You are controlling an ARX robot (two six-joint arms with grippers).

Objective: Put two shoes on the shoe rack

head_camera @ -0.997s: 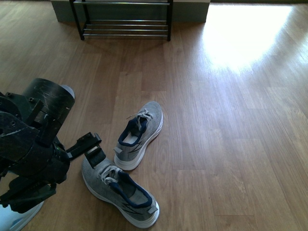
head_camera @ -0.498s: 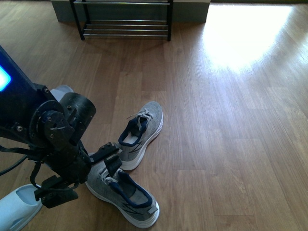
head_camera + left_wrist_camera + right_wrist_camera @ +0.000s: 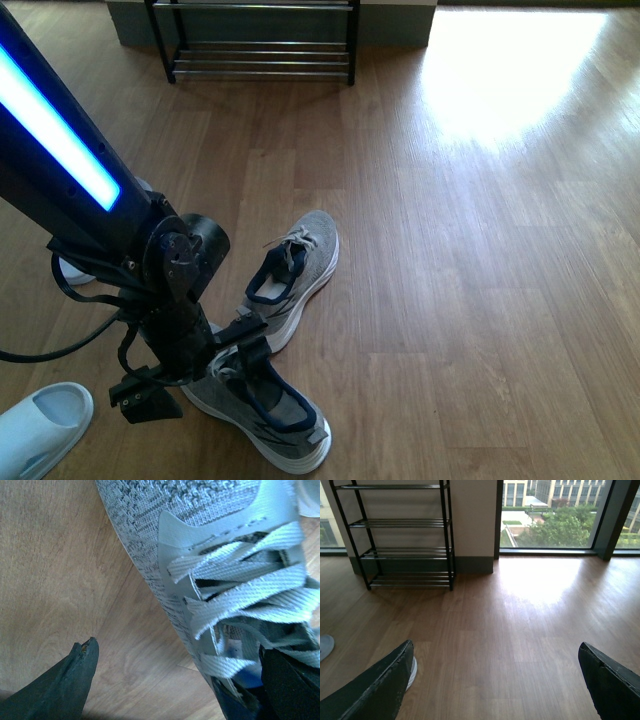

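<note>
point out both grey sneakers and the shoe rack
nearer grey sneaker [image 3: 285, 432], front view, side panel near heel
farther grey sneaker [image 3: 292, 255], front view, laces
shoe rack [image 3: 400, 523], right wrist view, second tier bars

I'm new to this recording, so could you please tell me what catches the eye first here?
The left arm, lit by a bright blue strip, dominates the front view's left side, its open left gripper straddling the laces of the nearer grey sneaker. The shoe rack stands far behind, against the wall.
</note>
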